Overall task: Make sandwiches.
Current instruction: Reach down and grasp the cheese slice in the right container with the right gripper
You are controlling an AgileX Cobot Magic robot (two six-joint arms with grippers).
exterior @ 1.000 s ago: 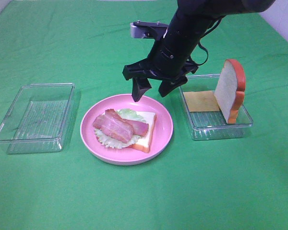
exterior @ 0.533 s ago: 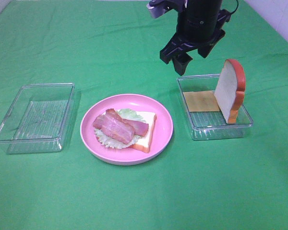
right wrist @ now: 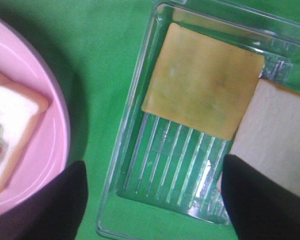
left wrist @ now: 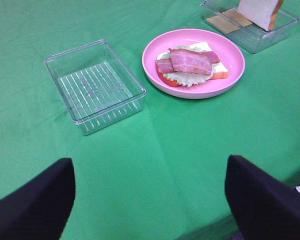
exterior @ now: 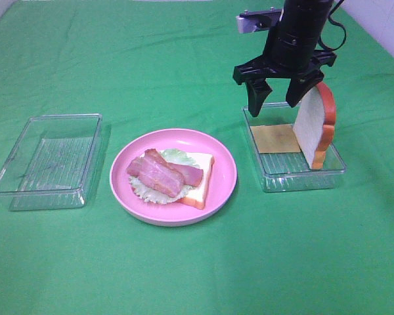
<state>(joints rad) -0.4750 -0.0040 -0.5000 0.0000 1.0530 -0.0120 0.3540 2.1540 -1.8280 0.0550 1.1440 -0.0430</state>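
Bacon strips (exterior: 163, 172) over lettuce leaf (exterior: 143, 190) on orange-crusted bread slice (exterior: 201, 172)

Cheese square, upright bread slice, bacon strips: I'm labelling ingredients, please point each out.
cheese square (right wrist: 202, 80): right wrist view, middle of its flat face.
upright bread slice (exterior: 308, 131): exterior high view, white face.
bacon strips (exterior: 163, 172): exterior high view, upper strip's middle.
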